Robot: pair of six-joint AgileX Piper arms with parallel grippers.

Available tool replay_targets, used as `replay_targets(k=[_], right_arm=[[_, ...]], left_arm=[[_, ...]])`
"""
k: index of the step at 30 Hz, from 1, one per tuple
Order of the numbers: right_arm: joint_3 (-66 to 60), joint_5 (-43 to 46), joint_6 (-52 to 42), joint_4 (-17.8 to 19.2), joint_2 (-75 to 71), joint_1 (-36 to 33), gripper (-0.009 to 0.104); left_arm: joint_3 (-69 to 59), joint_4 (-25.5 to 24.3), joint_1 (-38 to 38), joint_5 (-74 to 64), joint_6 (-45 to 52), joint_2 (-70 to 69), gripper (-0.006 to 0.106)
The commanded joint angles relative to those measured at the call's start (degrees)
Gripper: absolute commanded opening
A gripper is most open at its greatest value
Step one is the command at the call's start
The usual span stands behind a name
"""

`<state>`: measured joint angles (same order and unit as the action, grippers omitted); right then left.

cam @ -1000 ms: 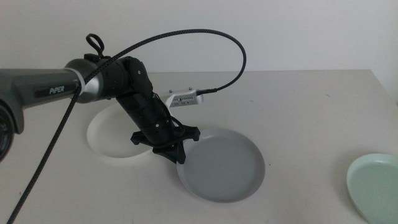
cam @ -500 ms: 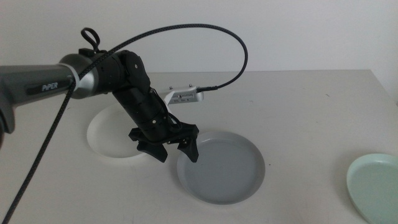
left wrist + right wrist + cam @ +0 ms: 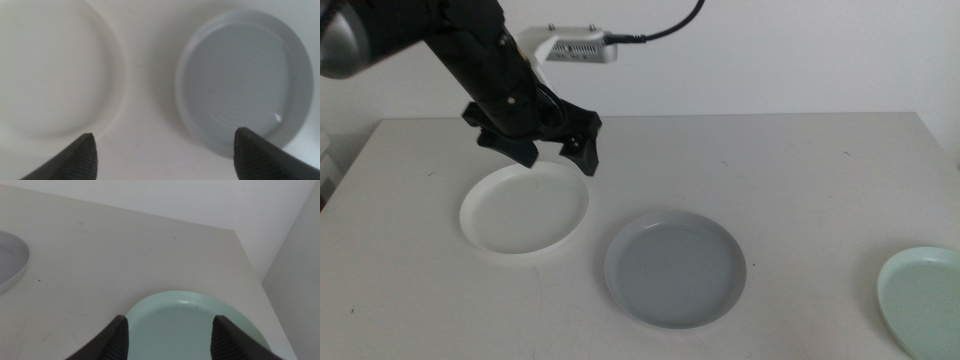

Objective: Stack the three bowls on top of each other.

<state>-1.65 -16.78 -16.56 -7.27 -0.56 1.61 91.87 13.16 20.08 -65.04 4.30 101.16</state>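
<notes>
You're looking at a pale beige desk (image 3: pixel 800 180) lit softly and evenly; a plain white wall (image 3: pixel 800 50) rises straight behind its far edge and runs alongside its right edge.

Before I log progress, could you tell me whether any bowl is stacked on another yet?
No, the white bowl, grey bowl and green bowl each lie separately on the table.

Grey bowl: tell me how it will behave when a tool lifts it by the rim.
The grey bowl looks rigid and probably light, being shallow and thin-walled. Its glossy surface suggests a rim pinch could slip. Lying flat on the table, it should slide rather than tip.
</notes>
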Motion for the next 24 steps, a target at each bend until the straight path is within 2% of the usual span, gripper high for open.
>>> replay_targets(k=[1, 9, 11, 13, 18, 24], right_arm=[[0.37, 4.45, -0.74, 0.57, -1.54, 0.47, 0.043], [0.37, 4.45, -0.74, 0.57, -1.54, 0.47, 0.043], [0.37, 4.45, -0.74, 0.57, -1.54, 0.47, 0.043], [0.37, 4.45, -0.74, 0.57, -1.54, 0.47, 0.043], [0.37, 4.45, -0.74, 0.57, -1.54, 0.47, 0.043], [0.37, 4.45, -0.74, 0.57, -1.54, 0.47, 0.043]], left_arm=[[2.71, -4.79, -0.11, -0.21, -3.63, -5.93, 0.105], [3.35, -21.4, -0.11, -1.47, -11.52, -13.1, 0.105], [3.35, -23.63, -0.86, -1.47, -12.11, -13.8, 0.105], [3.35, -22.49, -2.73, -1.47, -12.05, -13.88, 0.105], [3.35, -15.63, -9.53, -0.31, -7.49, -13.77, 0.105], [3.35, -13.54, -15.26, 2.03, -4.3, -12.4, 0.105]])
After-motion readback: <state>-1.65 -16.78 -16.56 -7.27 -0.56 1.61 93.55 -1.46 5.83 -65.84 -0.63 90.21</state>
